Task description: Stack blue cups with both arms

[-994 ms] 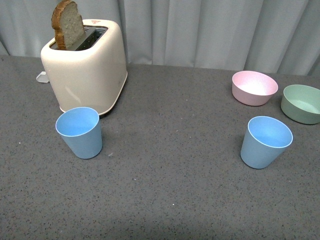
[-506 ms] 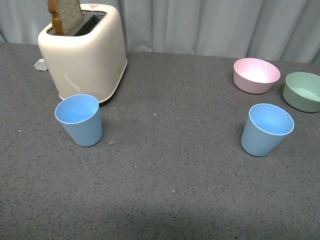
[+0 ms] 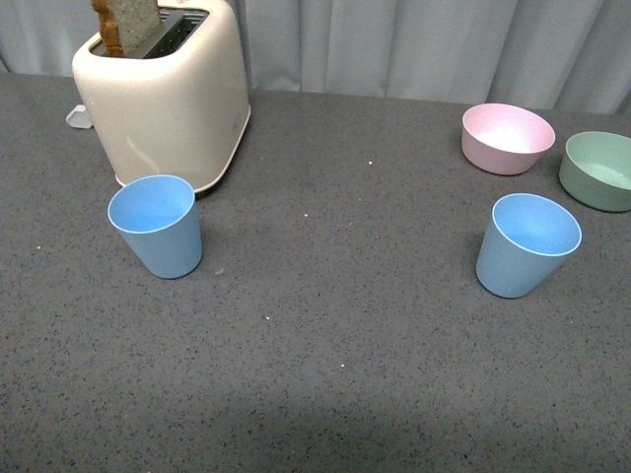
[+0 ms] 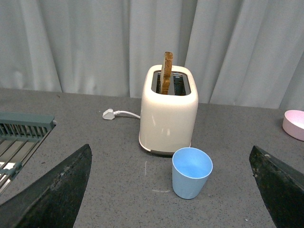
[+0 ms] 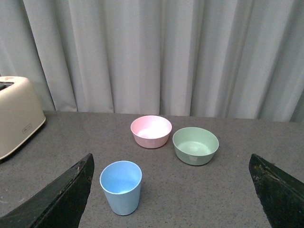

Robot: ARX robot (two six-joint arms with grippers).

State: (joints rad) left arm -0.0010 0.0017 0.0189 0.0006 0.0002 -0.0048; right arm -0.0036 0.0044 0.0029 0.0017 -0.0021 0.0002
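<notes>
Two light blue cups stand upright and empty on the grey table. The left blue cup (image 3: 156,226) sits just in front of the toaster; the left wrist view shows this cup (image 4: 191,172) ahead of my open left gripper (image 4: 173,190), whose fingers (image 4: 52,192) spread wide at the frame's sides. The right blue cup (image 3: 527,244) stands near the bowls. In the right wrist view this cup (image 5: 121,186) lies ahead of my open right gripper (image 5: 173,190), nearer its one finger (image 5: 59,199). Neither arm shows in the front view.
A cream toaster (image 3: 163,94) with a bread slice (image 3: 123,22) stands at the back left, its plug (image 4: 109,114) lying beside it. A pink bowl (image 3: 507,138) and a pale green bowl (image 3: 598,169) sit at the back right. A dish rack (image 4: 21,137) appears in the left wrist view.
The whole front view has shifted: toaster, cups and bowls sit higher in the frame than one second ago. No cup has moved on the table.
</notes>
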